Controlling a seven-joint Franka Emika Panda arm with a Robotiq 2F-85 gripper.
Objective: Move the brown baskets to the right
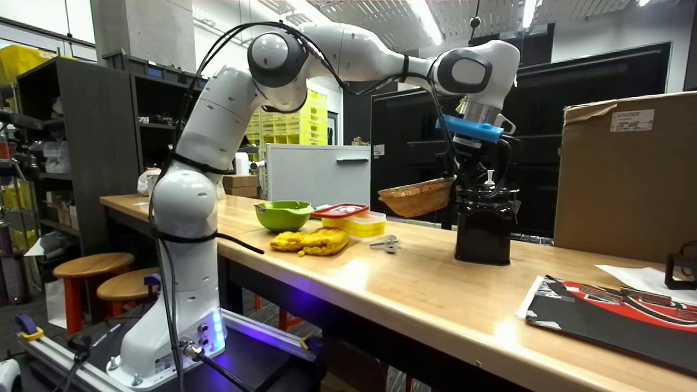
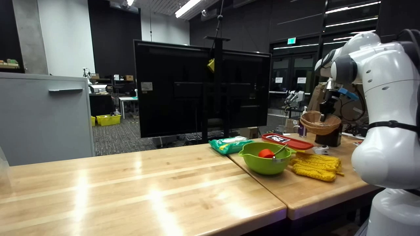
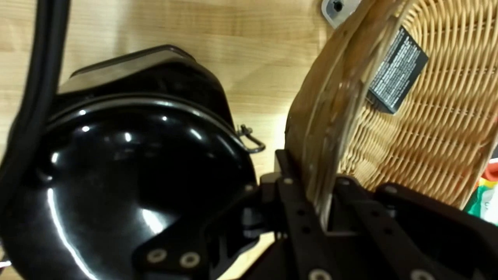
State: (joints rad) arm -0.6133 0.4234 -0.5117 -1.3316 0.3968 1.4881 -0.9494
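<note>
In an exterior view, a wooden table (image 1: 435, 283) crosses to lower right, and the Panda arm (image 1: 218, 117) arches from lower left to upper right. Right of centre, the wicker basket (image 1: 416, 198) hangs tilted above the table, its rim pinched between the nearly closed fingers (image 3: 297, 217) of the gripper (image 3: 313, 175).
</note>
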